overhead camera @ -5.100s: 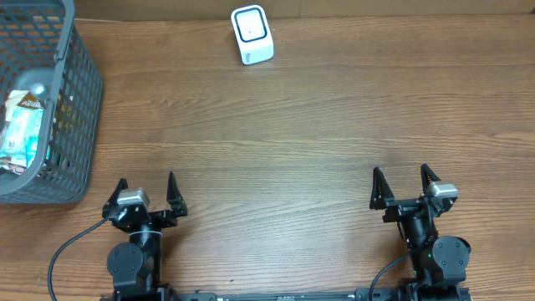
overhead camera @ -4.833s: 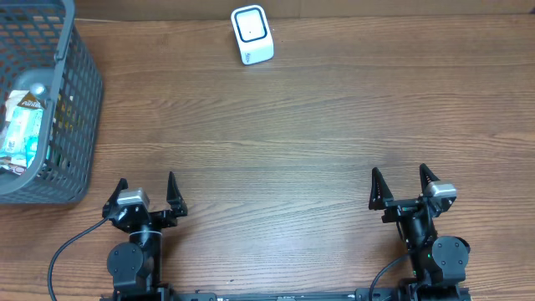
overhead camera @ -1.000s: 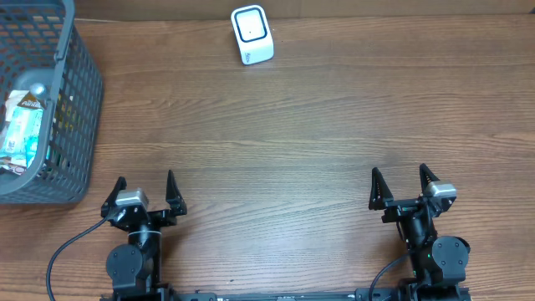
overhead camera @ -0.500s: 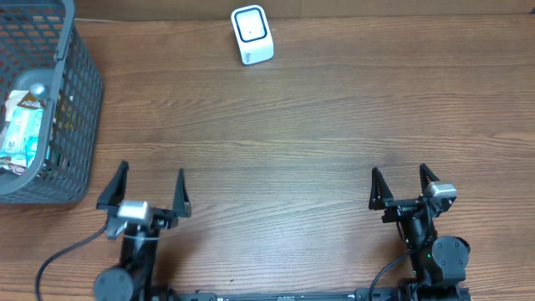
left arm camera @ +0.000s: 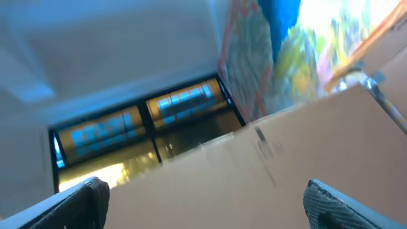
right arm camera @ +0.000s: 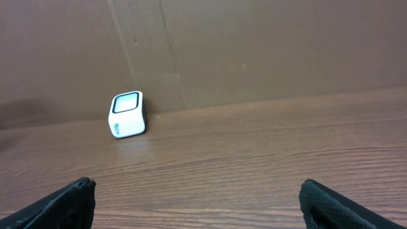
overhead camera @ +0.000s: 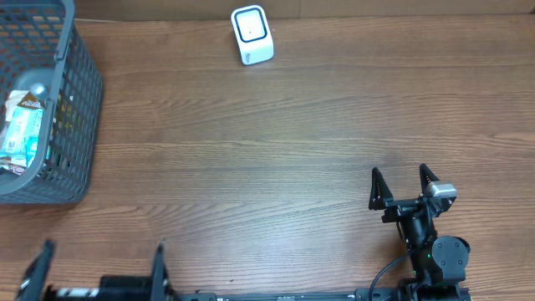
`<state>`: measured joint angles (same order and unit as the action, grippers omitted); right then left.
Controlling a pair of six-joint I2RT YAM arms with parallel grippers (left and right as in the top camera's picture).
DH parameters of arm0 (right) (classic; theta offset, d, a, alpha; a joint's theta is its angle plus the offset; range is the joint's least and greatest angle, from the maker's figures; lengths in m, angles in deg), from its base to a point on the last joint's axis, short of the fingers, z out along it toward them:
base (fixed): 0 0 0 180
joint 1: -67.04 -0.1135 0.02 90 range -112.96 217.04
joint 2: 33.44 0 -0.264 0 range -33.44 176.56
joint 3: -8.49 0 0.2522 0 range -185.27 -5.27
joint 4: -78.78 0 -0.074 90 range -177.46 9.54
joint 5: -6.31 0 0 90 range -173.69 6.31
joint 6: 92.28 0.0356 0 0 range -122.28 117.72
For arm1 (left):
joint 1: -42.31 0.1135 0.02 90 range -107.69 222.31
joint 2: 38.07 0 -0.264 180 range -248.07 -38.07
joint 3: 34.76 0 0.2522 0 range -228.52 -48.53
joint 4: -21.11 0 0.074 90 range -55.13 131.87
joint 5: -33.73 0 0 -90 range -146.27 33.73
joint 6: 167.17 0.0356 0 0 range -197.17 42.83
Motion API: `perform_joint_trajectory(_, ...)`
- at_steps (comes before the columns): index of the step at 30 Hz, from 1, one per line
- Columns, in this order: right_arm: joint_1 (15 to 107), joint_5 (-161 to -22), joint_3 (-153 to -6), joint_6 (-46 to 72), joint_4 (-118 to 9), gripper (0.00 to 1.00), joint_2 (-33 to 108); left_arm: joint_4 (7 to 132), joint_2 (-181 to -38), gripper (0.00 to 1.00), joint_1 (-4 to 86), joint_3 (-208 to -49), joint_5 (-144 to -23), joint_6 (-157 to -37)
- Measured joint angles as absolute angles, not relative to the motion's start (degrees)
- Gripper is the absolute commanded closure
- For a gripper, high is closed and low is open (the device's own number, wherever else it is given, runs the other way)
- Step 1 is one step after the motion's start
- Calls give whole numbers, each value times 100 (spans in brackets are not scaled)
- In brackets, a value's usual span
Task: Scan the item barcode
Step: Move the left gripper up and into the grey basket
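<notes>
The white barcode scanner (overhead camera: pixel 252 34) stands at the back of the wooden table (overhead camera: pixel 276 142), and it also shows in the right wrist view as a small white box (right arm camera: pixel 128 114) against the brown wall. The item, a packet with a teal and white wrapper (overhead camera: pixel 21 125), lies in the grey basket (overhead camera: pixel 79 100) at the far left. My left gripper (overhead camera: pixel 99 261) is open and blurred at the bottom left edge, far from both. Its wrist view (left arm camera: pixel 203 207) points up at a cardboard wall and lights. Near the front right, my right gripper (overhead camera: pixel 405 187) (right arm camera: pixel 203 207) stands open and empty.
The basket holds several packets and fills the left edge of the table. A brown cardboard wall (right arm camera: pixel 254 51) runs along the table's back edge behind the scanner.
The left arm has swung up and toward the front from its rest pose, its fingers now larger and lower in the overhead view. The right arm, the scanner and the basket have not moved.
</notes>
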<state>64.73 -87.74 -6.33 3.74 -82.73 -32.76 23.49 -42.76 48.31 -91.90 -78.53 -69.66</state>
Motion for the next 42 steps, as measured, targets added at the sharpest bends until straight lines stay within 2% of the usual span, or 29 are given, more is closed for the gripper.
perform_joint_trajectory(4, 6473, -8772, -633, 370, -8275, 0, -3276, 2791, -5078, 0, 4831, -10226, -7873, -6853)
perform_joint_trajectory(14, 6473, -8770, -633, 372, -8275, 0, -3276, 7713, -8943, 1, 4831, -14897, -7881, -6789)
perform_joint_trajectory(18, 6473, -8774, -633, 370, -8270, 0, -3276, 9477, -10580, 0, 4831, -16927, -7879, -6774)
perform_joint_trajectory(21, 6473, -8777, -633, 372, -8273, 0, -3276, 10334, -11664, 0, 4831, -18020, -7879, -6774)
perform_joint_trajectory(31, 6473, -8774, -633, 372, -8273, 0, -3276, 10694, -13710, 0, 4831, -18449, -7879, -6772)
perform_joint_trajectory(37, 6473, -8772, -633, 374, -8273, 0, -3276, 10561, -14127, 1, 4949, -18449, -7873, -6955)
perform_joint_trajectory(42, 6473, -8772, -633, 372, -8270, 0, -3276, 10463, -14116, 0, 5509, -18466, -7357, -7281)
